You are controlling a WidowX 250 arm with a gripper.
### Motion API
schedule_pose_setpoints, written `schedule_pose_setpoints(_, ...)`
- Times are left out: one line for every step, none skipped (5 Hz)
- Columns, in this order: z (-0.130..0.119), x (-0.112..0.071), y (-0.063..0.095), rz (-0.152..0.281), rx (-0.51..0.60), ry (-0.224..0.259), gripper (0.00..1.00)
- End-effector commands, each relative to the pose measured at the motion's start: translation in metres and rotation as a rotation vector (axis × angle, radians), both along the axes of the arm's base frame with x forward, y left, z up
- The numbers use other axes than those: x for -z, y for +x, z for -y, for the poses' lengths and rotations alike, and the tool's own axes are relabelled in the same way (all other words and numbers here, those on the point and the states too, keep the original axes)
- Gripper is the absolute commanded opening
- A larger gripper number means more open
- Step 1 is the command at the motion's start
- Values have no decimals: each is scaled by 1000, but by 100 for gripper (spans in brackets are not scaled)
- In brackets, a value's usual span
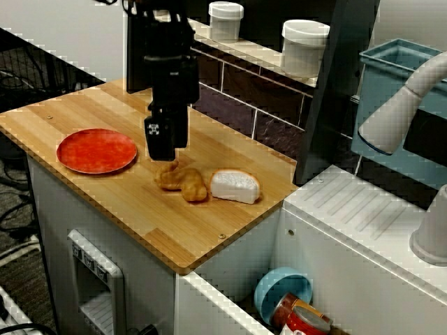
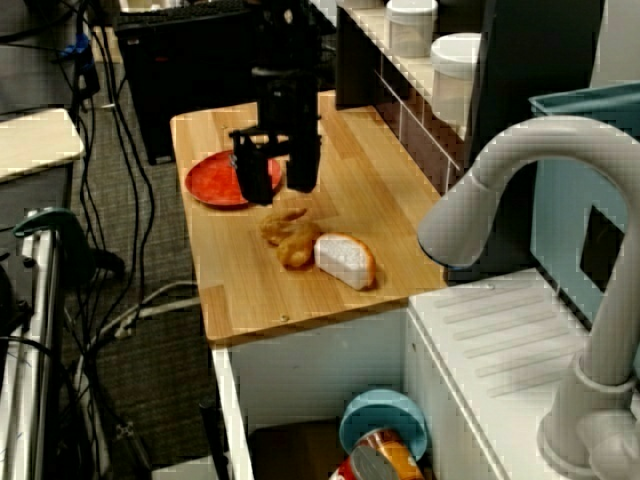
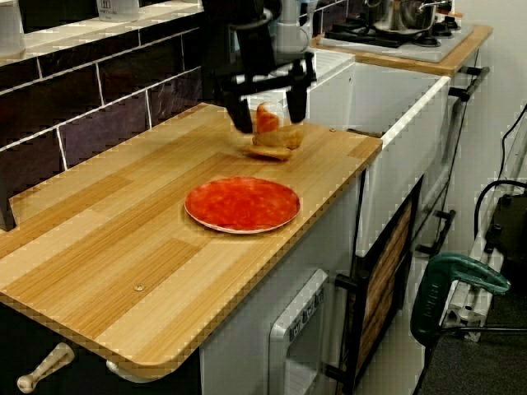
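Directly beneath the gripper [image 2: 280, 190] lies the brown pastry [image 2: 288, 238] on the counter; fingers spread, holding nothing. Probably light, soft, flaky - pinch gently across its thick middle. White bread wedge [image 2: 345, 260] sits just beside it.

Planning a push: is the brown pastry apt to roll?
The pastry looks lumpy and lies flat, so it probably won't roll. It seems to touch the white wedge, so a push would likely nudge that too.
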State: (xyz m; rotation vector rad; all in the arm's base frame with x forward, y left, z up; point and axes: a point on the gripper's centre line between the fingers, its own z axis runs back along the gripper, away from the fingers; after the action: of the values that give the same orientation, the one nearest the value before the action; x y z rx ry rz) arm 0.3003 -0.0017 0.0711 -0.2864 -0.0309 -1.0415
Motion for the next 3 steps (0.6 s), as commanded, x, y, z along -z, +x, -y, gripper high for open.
schedule_pose_setpoints(16, -53, -11, 80, 99, -49, 100)
schedule_pose_setpoints(32, -41, -12, 135, 121, 6, 100)
schedule_pose_setpoints(42, -23, -8, 167, 112, 55, 100)
